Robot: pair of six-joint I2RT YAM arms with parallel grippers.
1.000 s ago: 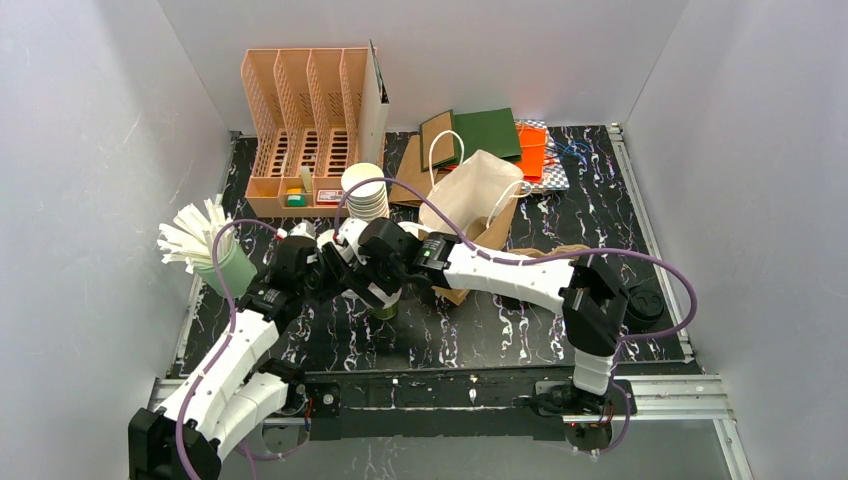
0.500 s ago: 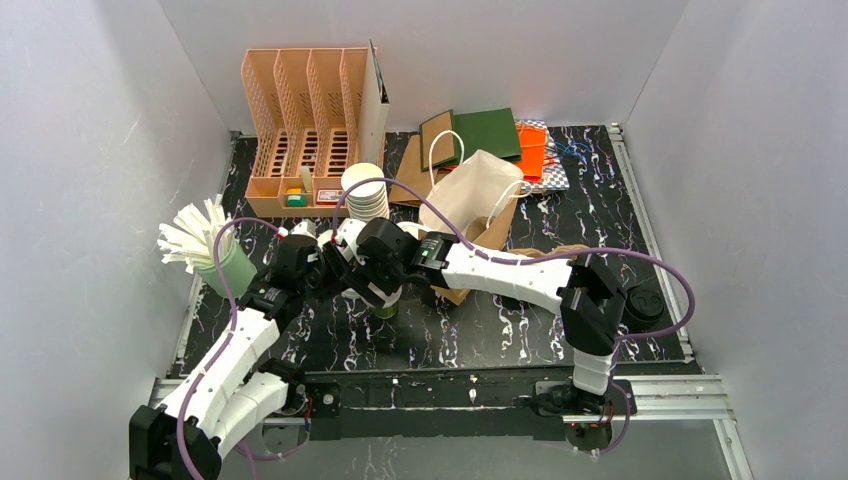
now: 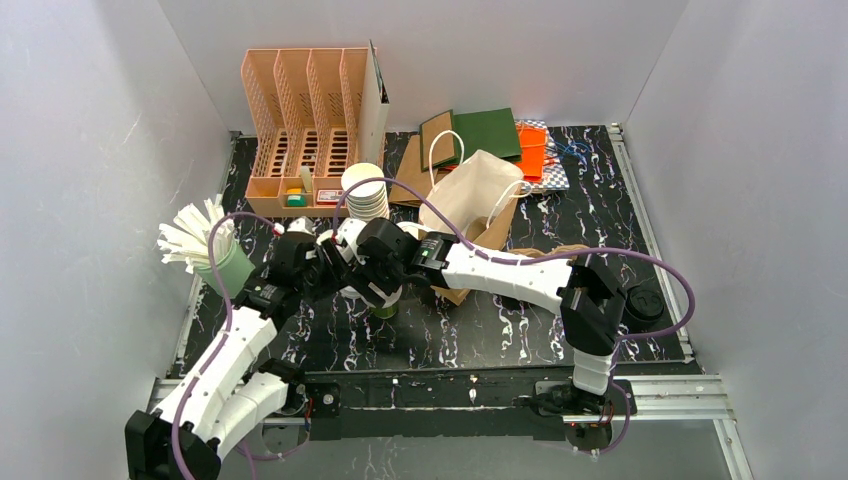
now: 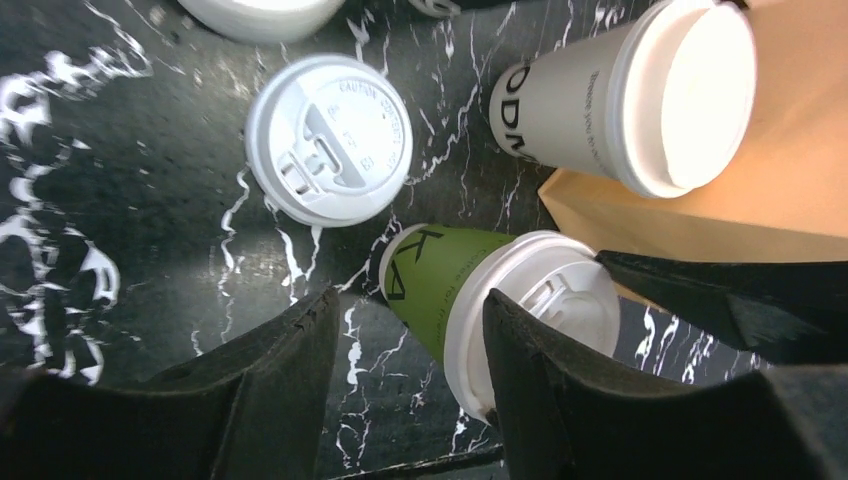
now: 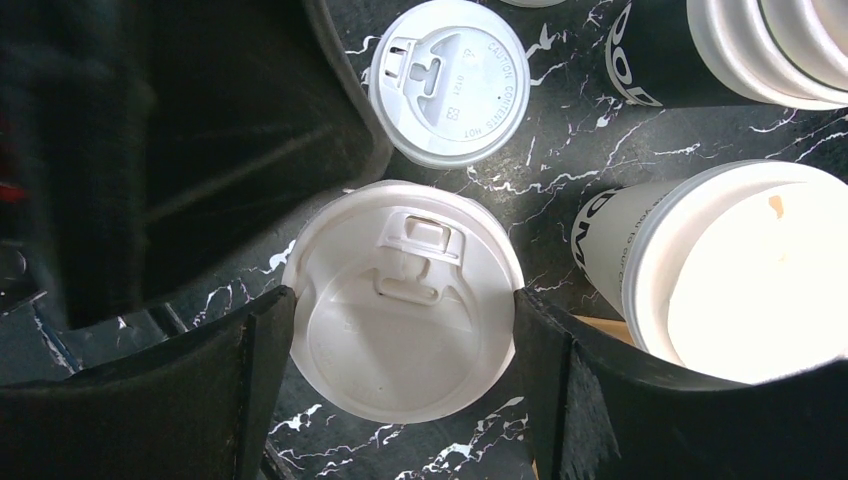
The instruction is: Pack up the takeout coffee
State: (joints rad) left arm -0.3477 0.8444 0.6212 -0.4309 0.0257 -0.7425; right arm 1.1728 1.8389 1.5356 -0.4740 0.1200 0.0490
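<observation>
Right wrist shows the lidded cup (image 5: 400, 300) upright, lid facing up.

Green cup (image 3: 384, 312) mostly beneath right gripper (image 3: 384, 297)

Smooth plastic lid (image 5: 400, 330) caps a matt paper cup (image 4: 435, 285).

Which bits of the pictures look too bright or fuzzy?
Right wrist view: the open white cup glares almost blank; the lidded cup is sharp. Left wrist view: the left gripper's fingers are dark and soft. Top view: even light, sharp.
</observation>
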